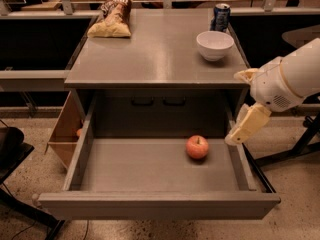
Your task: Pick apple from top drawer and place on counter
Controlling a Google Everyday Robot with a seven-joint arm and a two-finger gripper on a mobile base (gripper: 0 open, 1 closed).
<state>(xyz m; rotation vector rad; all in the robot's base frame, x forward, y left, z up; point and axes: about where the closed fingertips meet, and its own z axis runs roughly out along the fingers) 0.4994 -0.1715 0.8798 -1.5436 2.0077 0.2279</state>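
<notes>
In the camera view, the apple [197, 147] sat on the floor of the pulled-out top drawer [150, 205], right of its middle and clear of the walls. The gripper [236, 107] hung at the drawer's right side, near the apple but apart from it, its cream fingers [247, 124] spread wide and holding nothing. On the counter [155, 54] stood a white bowl [214, 44], a can [220, 17] and a snack bag [112, 20].

Red-orange apple [197, 147] in open top drawer [135, 166], near end effector [239, 133]
</notes>
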